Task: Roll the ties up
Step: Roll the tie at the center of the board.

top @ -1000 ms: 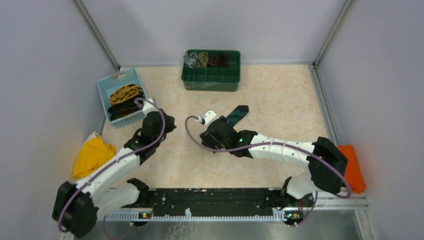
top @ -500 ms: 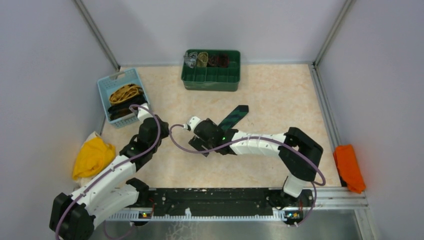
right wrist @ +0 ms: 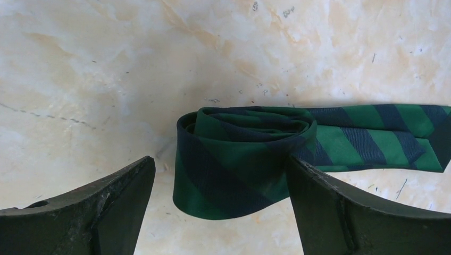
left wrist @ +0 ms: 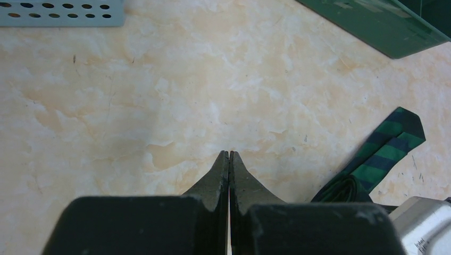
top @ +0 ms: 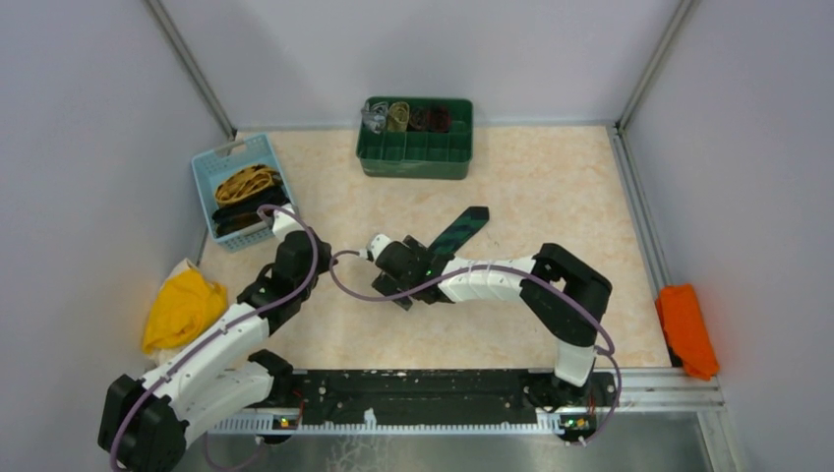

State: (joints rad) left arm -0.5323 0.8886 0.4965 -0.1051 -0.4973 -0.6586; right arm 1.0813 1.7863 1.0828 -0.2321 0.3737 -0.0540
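Note:
A dark green tie with navy stripes lies mid-table, its flat pointed tail stretching to the far right. Its other end is wound into a roll standing on the table, also seen in the left wrist view. My right gripper is open, with the roll between its fingers, close against the right one and clear of the left. My left gripper is shut on nothing, just left of the roll. A mustard-yellow tie and a black tie lie in the basket.
A light blue basket stands at the far left. A green compartment box at the back holds rolled ties in its rear row. A yellow cloth lies at the left wall, an orange cloth at the right.
My right gripper has opened wider around the roll and shifted left, its elbow folding in towards the middle. My left gripper pulled back slightly to the left and stayed shut.

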